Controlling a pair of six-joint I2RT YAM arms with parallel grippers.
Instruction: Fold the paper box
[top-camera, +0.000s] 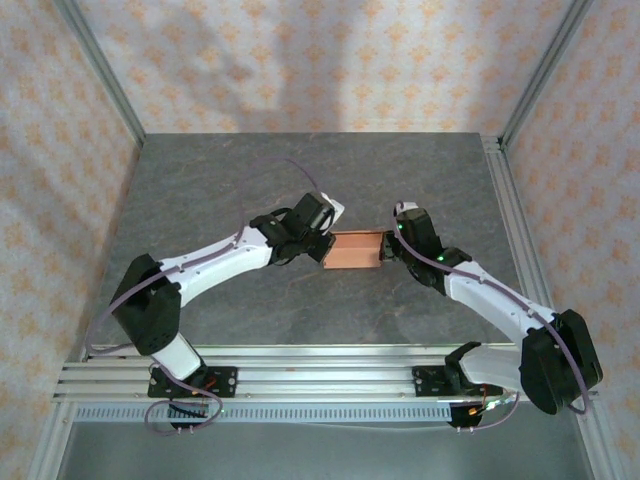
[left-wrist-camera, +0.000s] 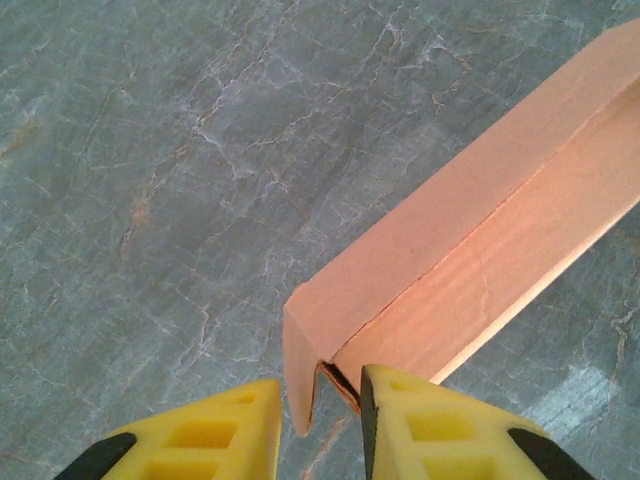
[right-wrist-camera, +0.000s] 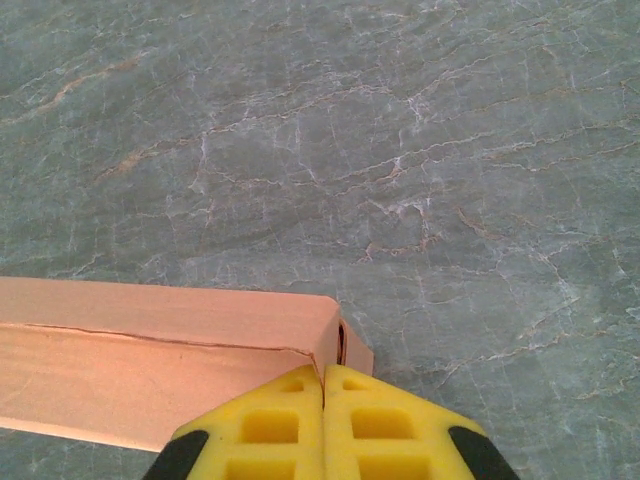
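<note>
**Fold status: side walls formed, end closures pending**

The left gripper (left-wrist-camera: 320, 382) is set narrow, its yellow fingers (left-wrist-camera: 232, 425) straddling the folded end flap of the salmon-orange thin-card paper box (top-camera: 355, 250); it cannot be told whether the pads already clamp the card. The right gripper (right-wrist-camera: 323, 372) is fully shut, tips touching the opposite end corner; it cannot be told whether a card edge is pinched in the seam. The paper box is raised above the grey marble-patterned bench (top-camera: 250, 180), between the two arms and near its centre. It reads as a shallow rectangular trough with the long walls raised and creased. A slit stays visible at each end corner. Judgement: the main folds are complete; tucking and seating the end flaps remains.
</note>
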